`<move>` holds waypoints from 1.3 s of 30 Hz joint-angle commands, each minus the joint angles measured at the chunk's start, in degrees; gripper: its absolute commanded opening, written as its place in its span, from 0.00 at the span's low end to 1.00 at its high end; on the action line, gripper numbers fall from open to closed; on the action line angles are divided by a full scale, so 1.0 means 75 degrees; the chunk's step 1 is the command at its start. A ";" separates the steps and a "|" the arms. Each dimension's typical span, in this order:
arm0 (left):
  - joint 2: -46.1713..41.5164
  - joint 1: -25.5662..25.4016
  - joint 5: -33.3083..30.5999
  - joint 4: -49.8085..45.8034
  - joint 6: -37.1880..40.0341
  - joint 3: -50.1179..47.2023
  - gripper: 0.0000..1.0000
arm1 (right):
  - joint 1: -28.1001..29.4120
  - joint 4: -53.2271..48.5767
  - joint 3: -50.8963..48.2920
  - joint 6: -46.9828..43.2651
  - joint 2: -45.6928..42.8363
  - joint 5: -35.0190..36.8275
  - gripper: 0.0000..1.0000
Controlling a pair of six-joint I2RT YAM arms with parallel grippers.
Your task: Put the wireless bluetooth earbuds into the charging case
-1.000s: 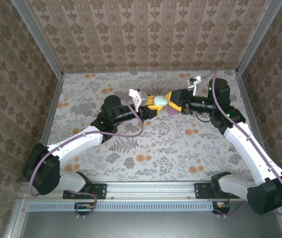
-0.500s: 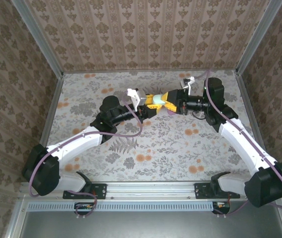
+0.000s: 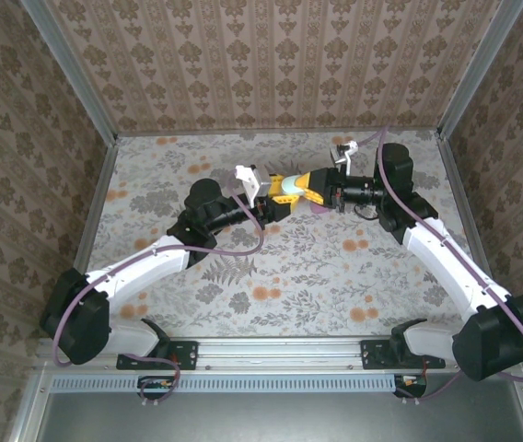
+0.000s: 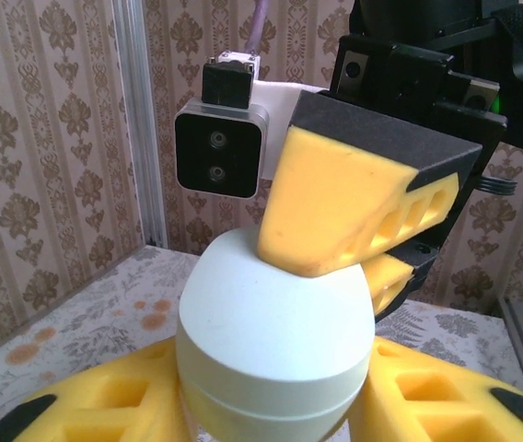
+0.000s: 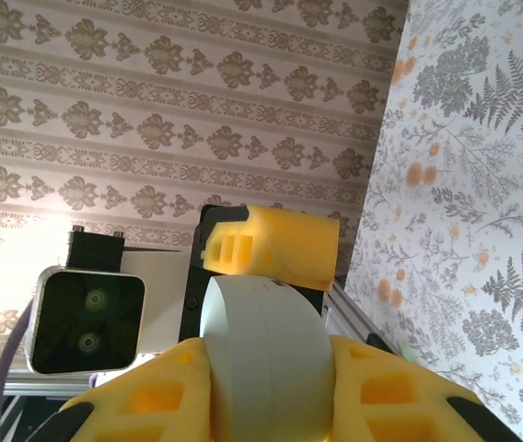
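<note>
Jaws of both arms meet over the far middle of the flowery table [image 3: 289,267], with a pale green case [image 3: 286,188] between them.

From the left wrist, the left jaws sit close on both sides of the case [image 4: 275,341]. I cannot tell if they squeeze it.

From the right wrist, the right jaws pinch the case [image 5: 261,359] on both sides.

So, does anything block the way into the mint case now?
Yes. The mint case looks closed, only a seam showing, and the right gripper is clamped across it, while the left gripper flanks its base.
</note>
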 commanded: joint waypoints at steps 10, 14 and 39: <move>-0.0929 0.0108 -0.1015 -0.0640 0.0539 -0.0548 0.85 | -0.0005 -0.0781 -0.1294 -0.1420 -0.0656 0.3302 0.20; -0.1082 0.0107 -0.1324 -0.0642 0.0560 -0.0652 0.86 | -0.0012 -0.0840 -0.1853 -0.1395 0.0087 0.3979 0.21; -0.1272 0.0129 -0.2144 -0.0693 0.0648 -0.0866 0.87 | 0.0367 0.0339 -0.1726 -0.1737 0.3871 0.3955 0.25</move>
